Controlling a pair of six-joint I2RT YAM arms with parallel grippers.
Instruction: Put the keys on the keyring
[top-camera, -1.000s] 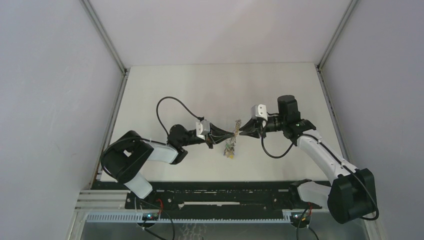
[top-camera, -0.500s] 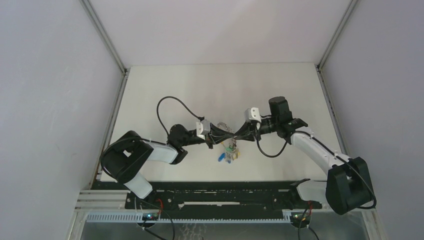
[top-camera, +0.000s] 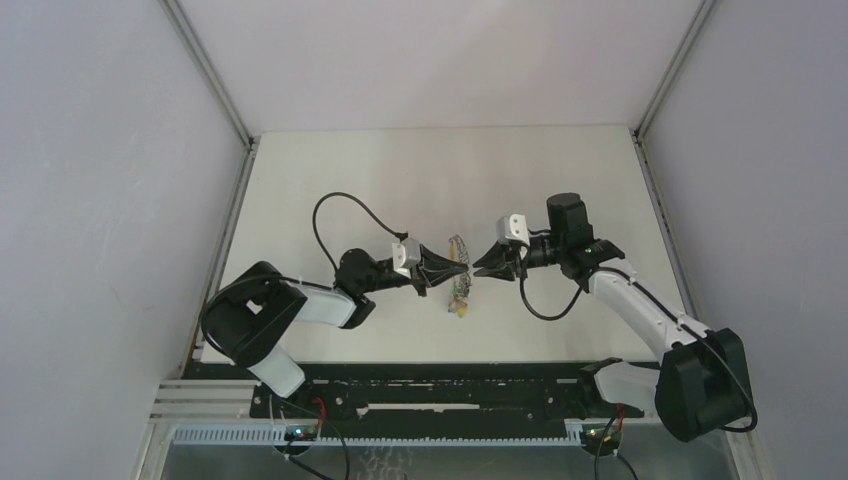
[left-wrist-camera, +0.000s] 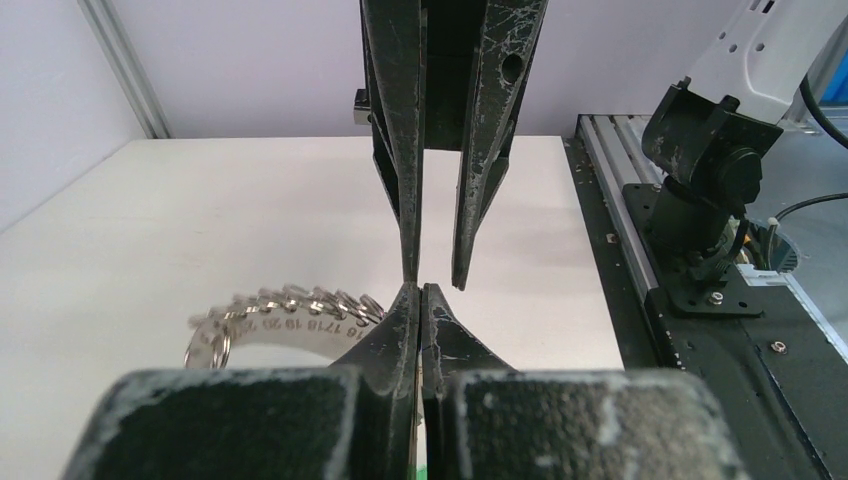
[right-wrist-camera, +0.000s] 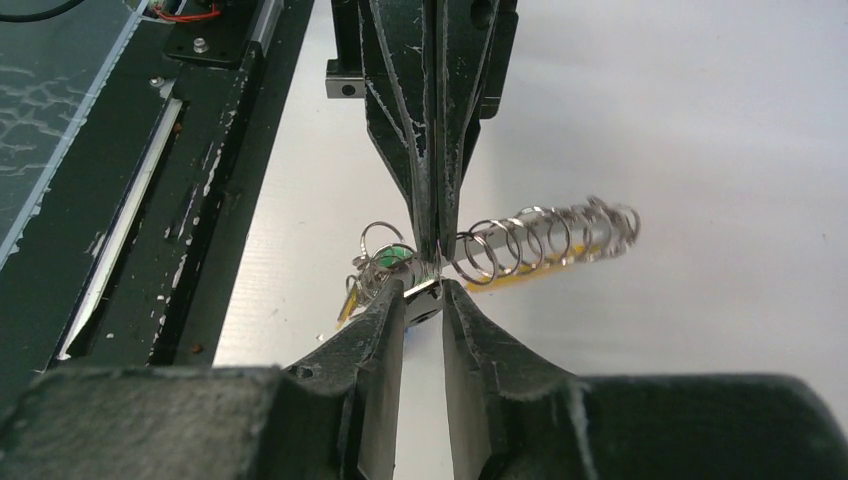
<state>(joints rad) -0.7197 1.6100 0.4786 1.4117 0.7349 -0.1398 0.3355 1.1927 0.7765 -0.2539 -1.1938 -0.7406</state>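
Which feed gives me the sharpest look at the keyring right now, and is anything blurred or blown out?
Left wrist view: the keyring band is crisp, its numbers readable; the left end effector is soft close to the lens. Right wrist view: the far coils smear, and the table is washed near white. Top external view: evenly lit, keyring too small for detail.

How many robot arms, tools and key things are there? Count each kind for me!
Robot arms: 2 (left arm, right arm)
Tools: 2 (left tool, right tool)
Keyring with its bunch: 1
Total: 5
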